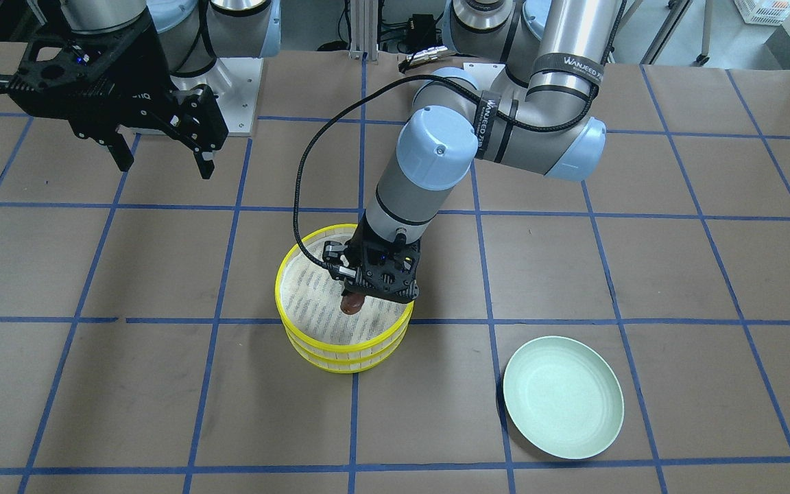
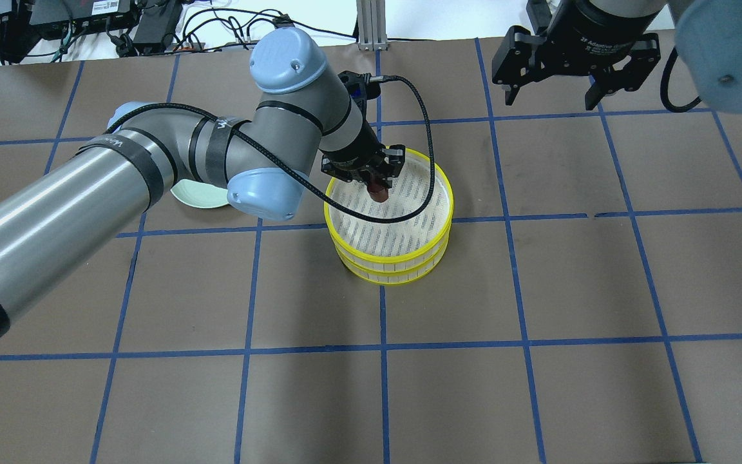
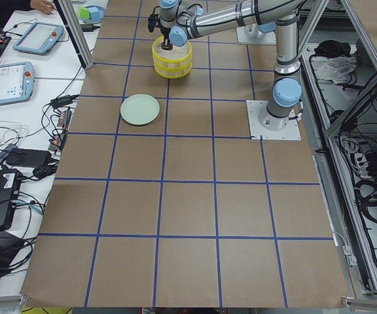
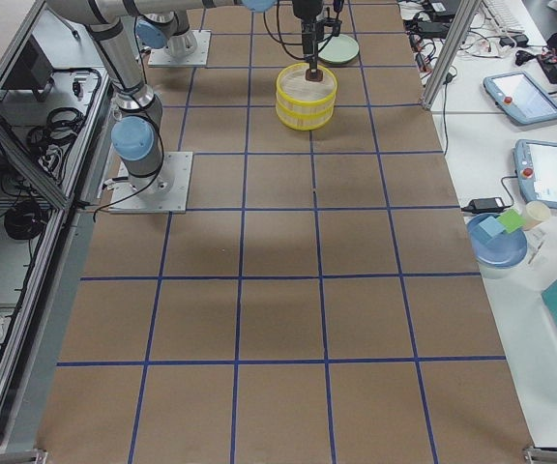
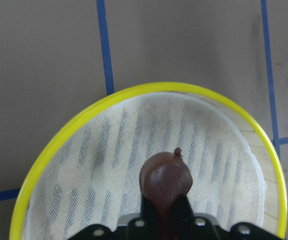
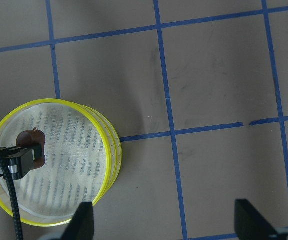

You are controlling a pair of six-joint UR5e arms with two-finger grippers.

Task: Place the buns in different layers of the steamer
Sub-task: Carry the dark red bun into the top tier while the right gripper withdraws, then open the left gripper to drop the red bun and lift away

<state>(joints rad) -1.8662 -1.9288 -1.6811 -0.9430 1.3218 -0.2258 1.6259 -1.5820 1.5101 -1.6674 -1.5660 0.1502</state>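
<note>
Two yellow-rimmed steamer layers (image 1: 313, 343) stand stacked at the table's middle, also in the overhead view (image 2: 438, 193). My left gripper (image 1: 352, 302) is shut on the dark reddish-brown bun (image 1: 352, 304) and holds it over the top layer's striped cloth bottom (image 5: 84, 160). The bun (image 5: 165, 181) shows glossy between the fingers in the left wrist view, and also in the overhead view (image 2: 378, 191) and the right wrist view (image 6: 33, 139). My right gripper (image 1: 162, 165) is open and empty, high above the table near its base. The pale cream-yellow bun is hidden.
A pale green plate (image 1: 563, 396) lies empty on the table beside the steamer, on my left side; in the overhead view (image 2: 198, 194) my left arm partly covers it. Blue tape lines grid the brown table.
</note>
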